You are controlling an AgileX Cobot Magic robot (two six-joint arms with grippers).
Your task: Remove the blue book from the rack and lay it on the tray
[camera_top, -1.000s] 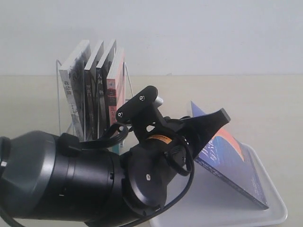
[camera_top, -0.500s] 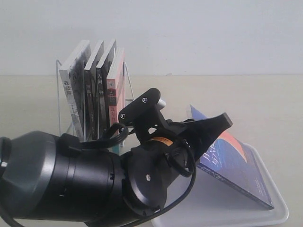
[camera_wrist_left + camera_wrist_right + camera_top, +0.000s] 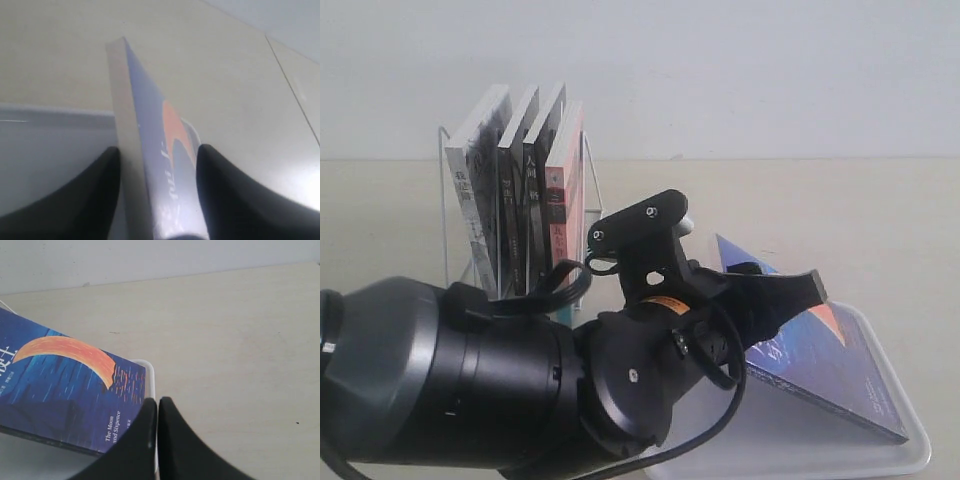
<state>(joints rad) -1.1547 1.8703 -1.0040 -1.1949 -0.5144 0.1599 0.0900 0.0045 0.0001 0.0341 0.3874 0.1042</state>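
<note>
Blue book (image 3: 835, 370) slants over the tray (image 3: 912, 452), its low edge near the tray floor and its high end loose between our left tool's open fingers. We should lower that end until the cover lies flat inside the rim, and only then draw back. Our left arm reaches low across the tray; our right tool (image 3: 158, 407) hangs closed and empty.

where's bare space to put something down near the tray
Bare tabletop lies behind the tray, right of the rack, up to the wall. Crowded: the tray, where the blue book lies tilted between the left gripper's open fingers, and the book-filled rack.
</note>
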